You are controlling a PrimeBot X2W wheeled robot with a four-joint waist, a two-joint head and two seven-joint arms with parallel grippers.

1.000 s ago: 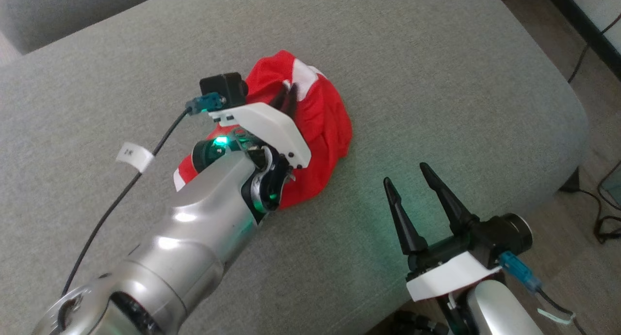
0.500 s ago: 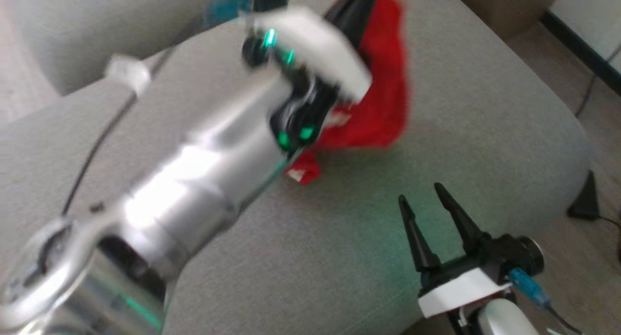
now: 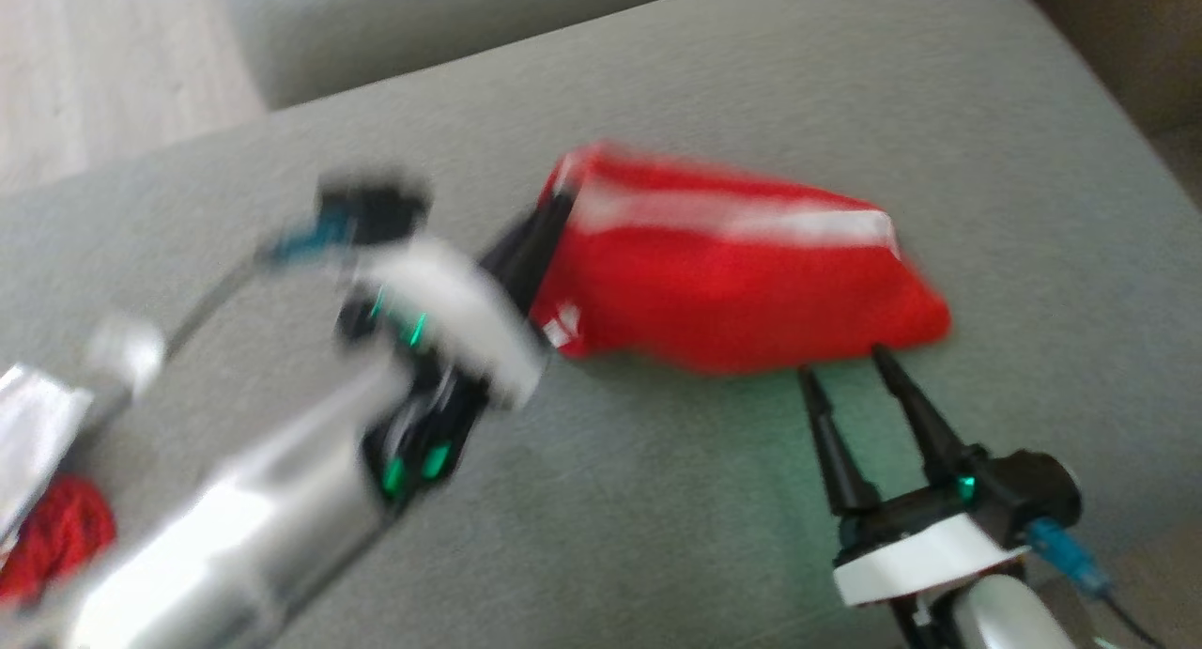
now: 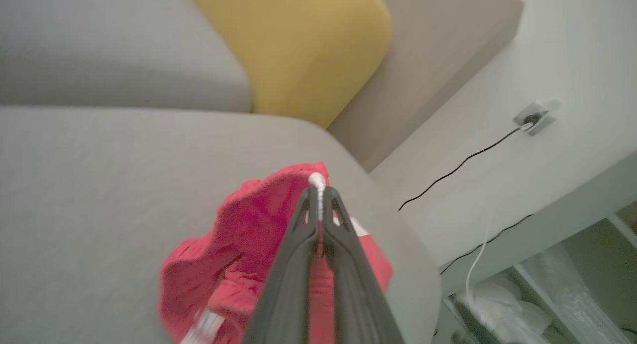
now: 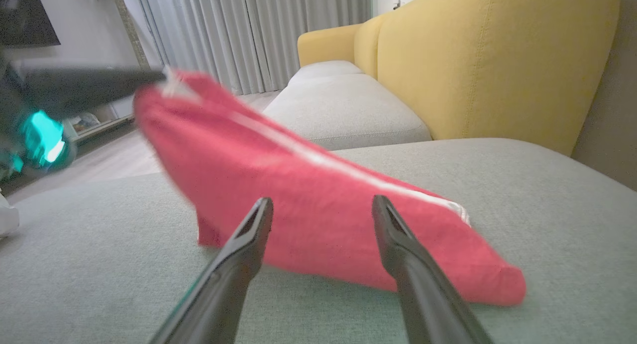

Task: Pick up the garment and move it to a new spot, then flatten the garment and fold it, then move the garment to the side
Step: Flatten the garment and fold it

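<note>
The grey sofa seat [image 3: 657,536] carries everything here, and bare fabric stretches ahead of both sets of jaws and out to either side of them. The red garment [image 3: 732,292] hangs over it as a slanted sheet. Its high end is pinched in the left jaws, which are closed on the white-trimmed edge [image 4: 317,182]. From there it slopes away to a low end resting on the seat, just beyond the tips of the right jaws. The right jaws stand open and hold nothing, with the cloth's bottom edge just ahead of them; I cannot tell whether it touches.

You look to be in the carrying step. The pinch seems to sit near the very tips of the left jaws, on little cloth, so a jerk could pull it free. The left arm [image 3: 282,499] is blurred in the head view, so a gentler pace would help.

- Raise the left jaws until the low end leaves the seat, so that it does not drag and bunch.
- Close the right jaws on the trailing end, so the garment is held by both grippers.
- Set the garment down on bare seat, well in from the rounded edge.

The small white label [image 3: 562,328] just below the left jaws can mark that corner for you when flattening.
</note>
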